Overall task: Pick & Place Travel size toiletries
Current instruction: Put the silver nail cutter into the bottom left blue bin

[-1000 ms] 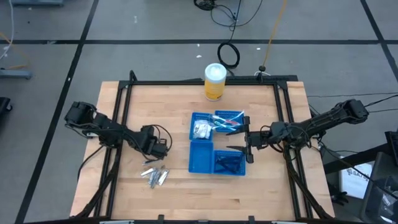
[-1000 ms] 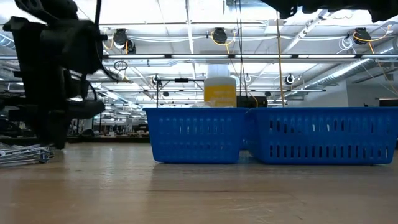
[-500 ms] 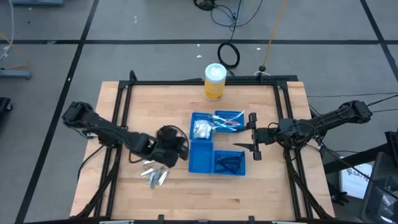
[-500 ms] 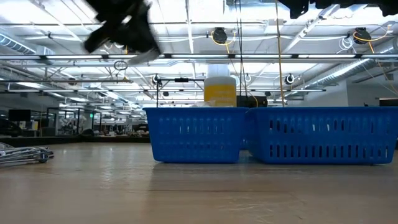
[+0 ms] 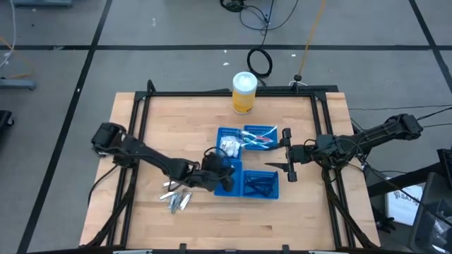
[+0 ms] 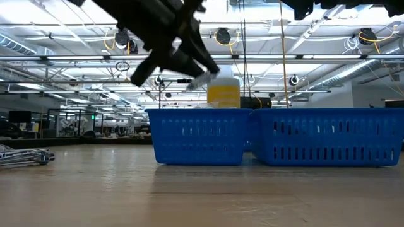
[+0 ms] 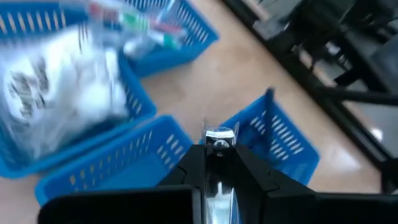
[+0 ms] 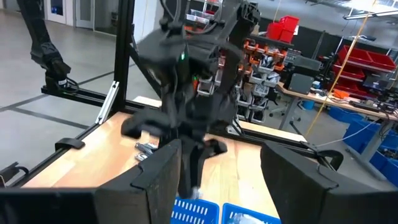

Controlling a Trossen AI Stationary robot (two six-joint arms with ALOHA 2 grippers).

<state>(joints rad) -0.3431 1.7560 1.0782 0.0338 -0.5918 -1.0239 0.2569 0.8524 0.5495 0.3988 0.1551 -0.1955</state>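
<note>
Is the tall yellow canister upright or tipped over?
Upright. The tall yellow canister shows its round white lid from above and stands vertical behind the blue mesh trays.

my table (image 5: 296, 212) is pale matt wood; the trays (image 5: 258, 185) are blue perforated plastic; the small tube (image 7: 219, 138) i pinch gleams silvery.

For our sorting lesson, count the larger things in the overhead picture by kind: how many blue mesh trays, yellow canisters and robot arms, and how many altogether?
Blue mesh trays: 4
Yellow canister: 1
Robot arms: 2 (left arm, right arm)
Total: 7
</note>
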